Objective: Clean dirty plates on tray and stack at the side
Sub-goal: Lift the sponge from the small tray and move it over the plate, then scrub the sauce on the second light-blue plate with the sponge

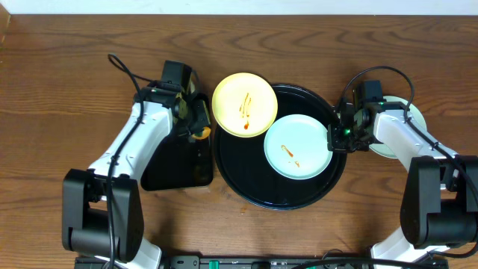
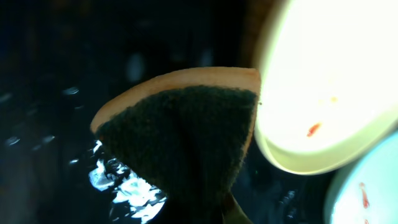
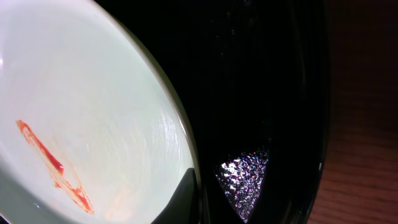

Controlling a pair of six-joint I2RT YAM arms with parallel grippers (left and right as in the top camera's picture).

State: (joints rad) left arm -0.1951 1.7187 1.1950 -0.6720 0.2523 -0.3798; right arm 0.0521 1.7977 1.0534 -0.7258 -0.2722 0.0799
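Note:
A pale yellow plate (image 1: 245, 104) with a sauce streak overlaps the upper left rim of the round black tray (image 1: 246, 179). A mint-blue plate (image 1: 298, 146) with a red streak lies on the tray's right half. My right gripper (image 1: 337, 136) is shut on that plate's right rim; the right wrist view shows the plate (image 3: 93, 124) with one finger (image 3: 183, 196) on its rim. My left gripper (image 1: 196, 123) is shut on a sponge (image 2: 180, 134), green scouring face and orange edge, just left of the yellow plate (image 2: 323, 81). Its fingers are hidden in the left wrist view.
A second pale mint plate (image 1: 415, 116) sits on the table right of the tray, partly under my right arm. A smaller rectangular black tray (image 1: 172, 161) lies below my left gripper, to the left of the round one. Wooden tabletop surrounds everything.

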